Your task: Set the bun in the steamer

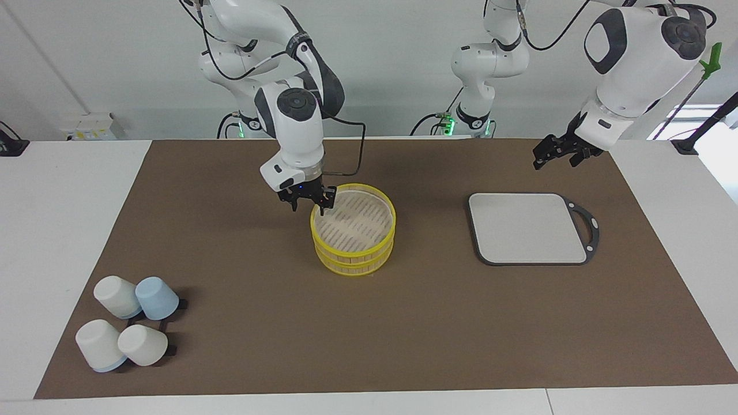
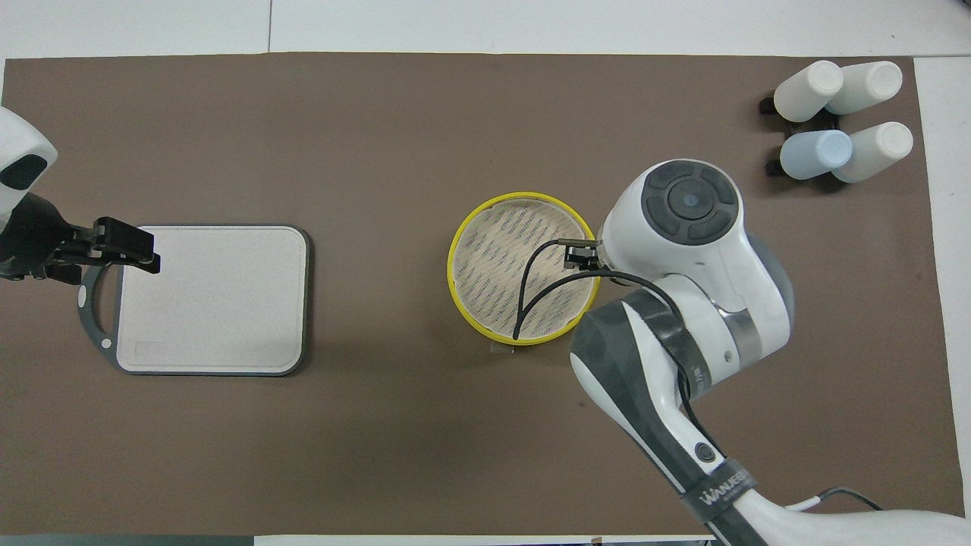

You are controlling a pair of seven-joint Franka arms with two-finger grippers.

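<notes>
The steamer (image 1: 353, 229) is a round yellow-rimmed basket of two stacked tiers in the middle of the brown mat; it also shows in the overhead view (image 2: 501, 258). The part of its pale slatted lid that shows is bare. My right gripper (image 1: 308, 200) hangs at the steamer's rim on the side toward the right arm's end, partly over the basket (image 2: 580, 255). The bun is not in view; the right hand hides part of the steamer's lid. My left gripper (image 1: 545, 157) waits in the air over the handle end of the grey board (image 2: 125, 244).
A grey rectangular board (image 1: 527, 227) with a black rim and handle lies toward the left arm's end, its top bare. Several upturned white and pale blue cups (image 1: 130, 325) stand toward the right arm's end, farther from the robots. A black cable loops over the steamer (image 2: 531, 288).
</notes>
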